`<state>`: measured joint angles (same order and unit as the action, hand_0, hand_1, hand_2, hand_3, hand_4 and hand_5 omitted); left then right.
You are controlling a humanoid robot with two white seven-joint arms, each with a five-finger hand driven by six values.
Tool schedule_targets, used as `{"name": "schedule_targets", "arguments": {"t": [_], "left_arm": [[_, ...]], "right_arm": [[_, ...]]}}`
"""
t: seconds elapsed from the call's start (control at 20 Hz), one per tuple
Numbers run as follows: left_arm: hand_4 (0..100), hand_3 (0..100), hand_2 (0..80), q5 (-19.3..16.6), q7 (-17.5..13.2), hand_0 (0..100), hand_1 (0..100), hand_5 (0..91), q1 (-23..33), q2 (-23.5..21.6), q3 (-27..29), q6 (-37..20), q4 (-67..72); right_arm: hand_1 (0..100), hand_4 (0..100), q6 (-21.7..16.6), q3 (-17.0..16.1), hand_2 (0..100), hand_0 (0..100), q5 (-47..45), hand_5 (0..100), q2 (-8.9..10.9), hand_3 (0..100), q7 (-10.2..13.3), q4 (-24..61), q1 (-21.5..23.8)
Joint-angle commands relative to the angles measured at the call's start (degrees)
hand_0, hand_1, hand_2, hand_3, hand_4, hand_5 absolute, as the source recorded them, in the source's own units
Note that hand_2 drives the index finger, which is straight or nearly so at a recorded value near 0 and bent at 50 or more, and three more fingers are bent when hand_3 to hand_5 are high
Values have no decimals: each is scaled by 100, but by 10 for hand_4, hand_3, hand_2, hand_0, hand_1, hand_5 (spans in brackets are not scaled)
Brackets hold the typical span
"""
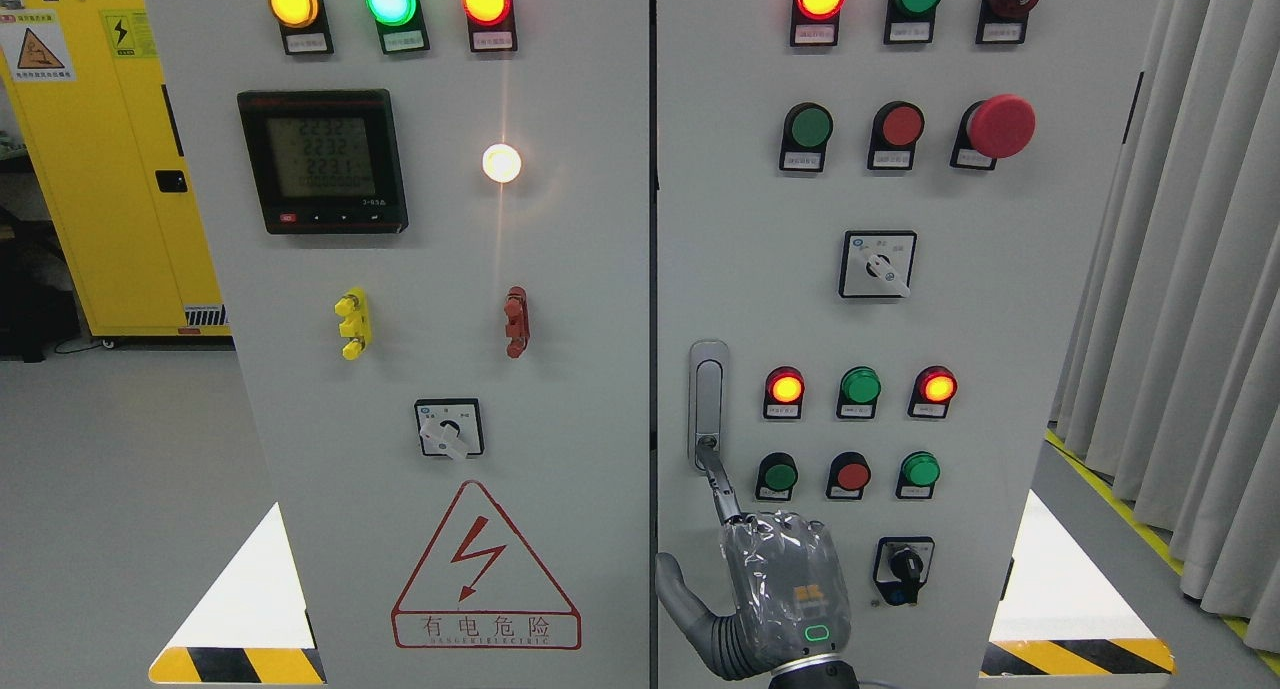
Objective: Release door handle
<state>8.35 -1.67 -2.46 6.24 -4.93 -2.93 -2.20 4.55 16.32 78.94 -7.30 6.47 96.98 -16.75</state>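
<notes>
A silver door handle [708,399] stands upright in its recess at the left edge of the right cabinet door [1000,369]. My right hand [780,589] rises from the bottom edge just below it, back toward the camera. Its index finger [718,484] is stretched up and its tip touches the handle's lower end, while the other fingers are curled into the palm and the thumb [680,589] sticks out to the left. The hand holds nothing. My left hand is out of view.
Lit and unlit push buttons [860,386] and a rotary switch [903,567] sit right of the handle and hand. The left door [400,369] carries a meter, lamps and a warning triangle. A yellow cabinet [110,149] stands at far left, and curtains [1190,269] hang at right.
</notes>
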Motion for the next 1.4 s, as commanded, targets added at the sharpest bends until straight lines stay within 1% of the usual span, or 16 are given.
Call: {"name": "schedule_targets", "arguments": {"t": [0.0, 0.7, 0.8, 1.35], "left_arm": [[0, 0, 0, 0, 0, 120, 556, 0, 0, 0, 1, 3, 0], [0, 0, 0, 0, 0, 120, 556, 0, 0, 0, 1, 3, 9], [0, 0, 0, 0, 0, 120, 556, 0, 0, 0, -8, 3, 0], [0, 0, 0, 0, 0, 120, 556, 0, 0, 0, 1, 3, 0]], "right_arm": [[302, 1000, 2, -6, 13, 474, -1, 1000, 1, 1000, -14, -12, -4], [304, 1000, 2, 11, 18, 476, -1, 1000, 1, 1000, -14, -83, 14], [304, 1000, 2, 3, 18, 476, -1, 1000, 1, 1000, -85, -65, 14], [304, 1000, 2, 11, 19, 475, -1, 1000, 1, 1000, -85, -65, 32]]}}
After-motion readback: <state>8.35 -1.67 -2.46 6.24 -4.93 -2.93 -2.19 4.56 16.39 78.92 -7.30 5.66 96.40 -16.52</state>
